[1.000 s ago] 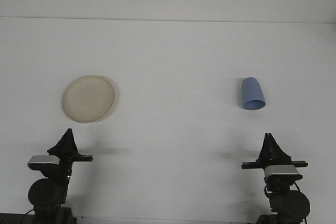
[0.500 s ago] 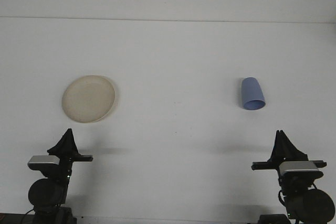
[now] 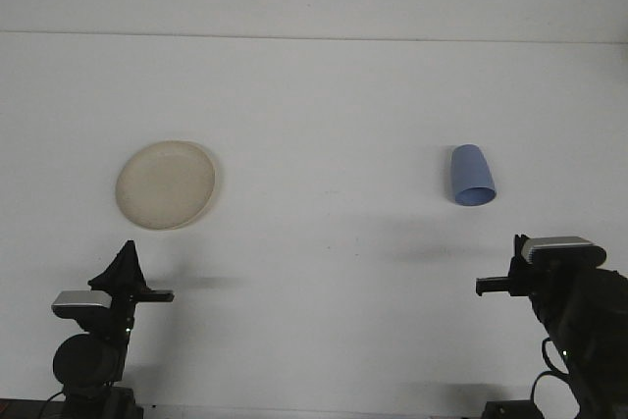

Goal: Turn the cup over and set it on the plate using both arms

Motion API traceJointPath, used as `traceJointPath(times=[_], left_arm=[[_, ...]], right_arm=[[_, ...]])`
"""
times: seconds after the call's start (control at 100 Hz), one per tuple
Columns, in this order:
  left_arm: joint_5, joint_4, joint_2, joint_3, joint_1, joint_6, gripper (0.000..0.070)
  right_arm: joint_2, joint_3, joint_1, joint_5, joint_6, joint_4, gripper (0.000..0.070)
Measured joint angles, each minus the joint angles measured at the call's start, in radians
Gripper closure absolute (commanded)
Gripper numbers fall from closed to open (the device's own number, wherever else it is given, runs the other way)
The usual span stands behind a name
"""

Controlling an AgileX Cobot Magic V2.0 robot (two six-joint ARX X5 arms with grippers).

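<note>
A blue cup (image 3: 472, 176) lies on its side at the right of the white table, its open mouth facing the near edge. A cream plate (image 3: 165, 183) rests flat at the left, with nothing on it. My left gripper (image 3: 127, 260) sits low at the near left edge, below the plate, shut and holding nothing. My right gripper (image 3: 530, 277) is at the near right, below and slightly right of the cup and well apart from it. Its wrist body hides its front end.
The white table (image 3: 324, 144) runs back to a pale wall, with its far edge across the top of the view. Only the plate and the cup lie on it.
The right arm has risen and shifted right, and its wrist now tilts so that the pointed tip seen earlier is hidden. The left arm, cup and plate have not moved.
</note>
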Motion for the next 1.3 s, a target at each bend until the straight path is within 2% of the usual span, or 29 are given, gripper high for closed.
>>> traceJointPath(times=[0.2, 0.5, 0.56, 0.68, 0.74, 1.05, 1.3], left_arm=[[0.000, 0.000, 0.000, 0.000, 0.000, 0.000, 0.0689], [0.000, 0.000, 0.000, 0.000, 0.000, 0.000, 0.0689], [0.000, 0.000, 0.000, 0.000, 0.000, 0.000, 0.0689], [0.000, 0.000, 0.000, 0.000, 0.000, 0.000, 0.0689], [0.000, 0.000, 0.000, 0.000, 0.000, 0.000, 0.0689], [0.000, 0.000, 0.000, 0.000, 0.000, 0.000, 0.0689], [0.000, 0.000, 0.000, 0.000, 0.000, 0.000, 0.0689]], right_arm=[[0.103, 0.011, 0.000, -0.003, 0.002, -0.071, 0.0656], [0.115, 0.011, 0.000, -0.003, 0.010, -0.071, 0.0641], [0.115, 0.011, 0.000, -0.003, 0.011, -0.071, 0.0559], [0.115, 0.011, 0.000, -0.003, 0.011, -0.072, 0.0236], [0.115, 0.011, 0.000, -0.003, 0.012, -0.072, 0.0162], [0.114, 0.011, 0.000, -0.002, 0.013, -0.061, 0.0160], [0.205, 0.005, -0.021, 0.020, -0.003, 0.127, 0.0154]])
